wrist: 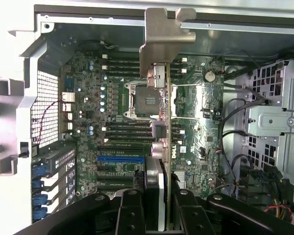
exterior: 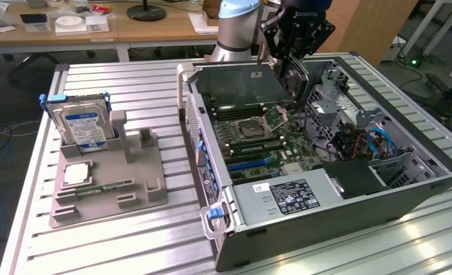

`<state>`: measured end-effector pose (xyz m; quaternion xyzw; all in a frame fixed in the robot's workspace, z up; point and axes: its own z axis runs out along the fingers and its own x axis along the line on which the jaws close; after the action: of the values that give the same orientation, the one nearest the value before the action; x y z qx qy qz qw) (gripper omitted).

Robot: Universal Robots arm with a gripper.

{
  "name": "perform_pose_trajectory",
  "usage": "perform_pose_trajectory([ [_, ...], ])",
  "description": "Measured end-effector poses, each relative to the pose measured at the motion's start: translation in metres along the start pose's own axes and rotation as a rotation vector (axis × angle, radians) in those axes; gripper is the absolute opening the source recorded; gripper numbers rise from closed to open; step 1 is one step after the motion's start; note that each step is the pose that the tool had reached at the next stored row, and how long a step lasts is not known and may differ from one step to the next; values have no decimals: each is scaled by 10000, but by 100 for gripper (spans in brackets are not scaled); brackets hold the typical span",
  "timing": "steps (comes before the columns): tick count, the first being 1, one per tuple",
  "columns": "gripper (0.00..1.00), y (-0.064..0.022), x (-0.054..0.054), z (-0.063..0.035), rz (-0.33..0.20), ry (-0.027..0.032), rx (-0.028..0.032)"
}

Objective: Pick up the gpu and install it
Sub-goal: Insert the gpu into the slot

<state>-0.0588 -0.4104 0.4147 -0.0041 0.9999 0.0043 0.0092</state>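
Grasping thin dark gpu point(wrist: 158, 131) edge-on, hand point(wrist: 160, 208) clenched on it; bent silver bracket point(wrist: 164, 34) over green motherboard point(wrist: 198, 100).

Motherboard point(wrist: 196, 127) lies open under the gpu point(wrist: 164, 34); drive cage point(wrist: 277, 117), cables point(exterior: 378, 142) crowd beside.

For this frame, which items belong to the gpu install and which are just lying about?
Job: gpu, held in the gripper; open computer case; motherboard.
Lying about: hard drive; memory stick; grey holder.

Hard drive point(exterior: 81, 125) upright in grey holder point(exterior: 107, 197); slatted table point(exterior: 126, 249).
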Motion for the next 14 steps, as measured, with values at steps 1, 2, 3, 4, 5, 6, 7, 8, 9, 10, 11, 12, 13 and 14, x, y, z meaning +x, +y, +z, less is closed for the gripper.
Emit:
perform_pose_trajectory([
  [1,28,0,0,0,-2,0,0],
  [2,28,0,0,1,-6,-1,-3],
  [3,28,0,0,1,-16,-1,-9],
  [4,28,0,0,1,-45,-1,-16],
  [5,28,0,0,1,-92,0,-19],
  [6,28,0,0,0,-154,1,-21],
  [7,28,0,0,0,-233,2,-22],
  [8,28,0,0,0,-319,2,-24],
  [9,28,-1,0,0,-399,3,-26],
  [10,28,-1,0,0,-473,4,-27],
  [11,28,-1,0,0,-546,5,-28],
  [12,28,-1,0,0,-623,5,-30],
  [13,28,-1,0,0,-696,6,-31],
  [14,28,-1,0,0,-762,7,-32],
])
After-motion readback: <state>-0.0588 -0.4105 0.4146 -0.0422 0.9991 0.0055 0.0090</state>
